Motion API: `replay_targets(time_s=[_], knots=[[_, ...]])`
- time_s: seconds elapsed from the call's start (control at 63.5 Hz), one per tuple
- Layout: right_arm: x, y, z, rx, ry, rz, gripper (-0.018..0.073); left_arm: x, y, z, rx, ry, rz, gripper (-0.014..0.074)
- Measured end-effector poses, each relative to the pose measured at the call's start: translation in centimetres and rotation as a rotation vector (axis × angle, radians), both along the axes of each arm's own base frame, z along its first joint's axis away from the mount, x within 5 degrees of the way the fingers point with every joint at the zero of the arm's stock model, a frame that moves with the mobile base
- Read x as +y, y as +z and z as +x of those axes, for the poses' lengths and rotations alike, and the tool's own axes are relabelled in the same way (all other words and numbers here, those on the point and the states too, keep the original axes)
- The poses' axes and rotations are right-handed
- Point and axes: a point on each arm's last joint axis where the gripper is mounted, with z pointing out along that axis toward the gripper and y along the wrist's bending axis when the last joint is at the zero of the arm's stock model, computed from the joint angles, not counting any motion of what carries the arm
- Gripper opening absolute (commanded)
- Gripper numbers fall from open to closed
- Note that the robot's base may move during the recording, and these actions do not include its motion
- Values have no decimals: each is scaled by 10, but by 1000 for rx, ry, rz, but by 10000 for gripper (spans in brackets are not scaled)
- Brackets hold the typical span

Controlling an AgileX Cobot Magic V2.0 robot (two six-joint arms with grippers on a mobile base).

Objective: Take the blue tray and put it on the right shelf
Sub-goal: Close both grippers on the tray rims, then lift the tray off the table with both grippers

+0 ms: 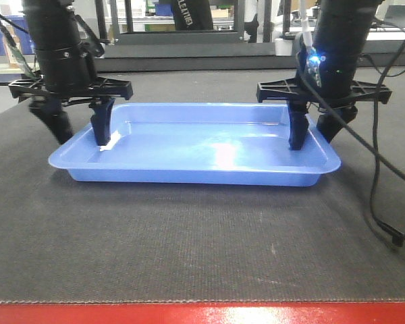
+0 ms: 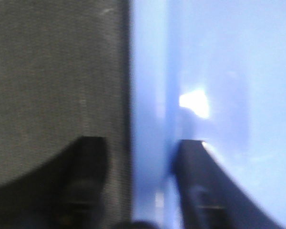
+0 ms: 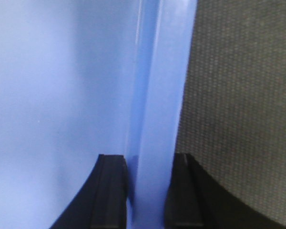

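Light-blue tray [image 1: 202,145] flat on the dark mat [image 1: 189,236] of a red-edged table [image 1: 202,314], mid-mat, one hand at each short end. Left hand [image 1: 81,131] released, straddling the left rim: inner finger inside the tray, outer finger down by the mat, clear of the rim. Right hand [image 1: 315,131] clenched on the right rim, one finger either side. Black cable [image 1: 385,202] hanging from the right arm onto the mat beside the tray's right end, not touching it. Blurred blue bins [image 1: 3,34] and dark racking [image 1: 182,40] far behind. Gap at the left outer finger plain only from the left wrist; tight pinch only from the right wrist; cable and background only from the front.
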Motion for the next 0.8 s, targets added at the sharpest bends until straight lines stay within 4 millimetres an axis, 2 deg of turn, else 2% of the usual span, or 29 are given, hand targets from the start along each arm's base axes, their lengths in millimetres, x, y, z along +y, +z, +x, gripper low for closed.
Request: replay_targets(time_s=[0.031,0.079,0.283,0.409,0.598,0.803], knots=[[0,0,0,0,0,0,57,-1,0,0,3,0,-8,-64],[0,0,0,0,0,0,57,-2,1,0,3,10,-22,-27],[0,1,-2,18,-3,1,57,-3,4,-1,12,25,-41,-44],[-2,17,-9,20,-6,3,57,-3,15,-4,26,24,-42,-44],[-7,67,-27,-65,-6,29,57,0,68,-20,-66,7,-42,-44],[-18,122,-60,-131,-4,35,57,-4,130,-53,-178,-30,-64,-44]])
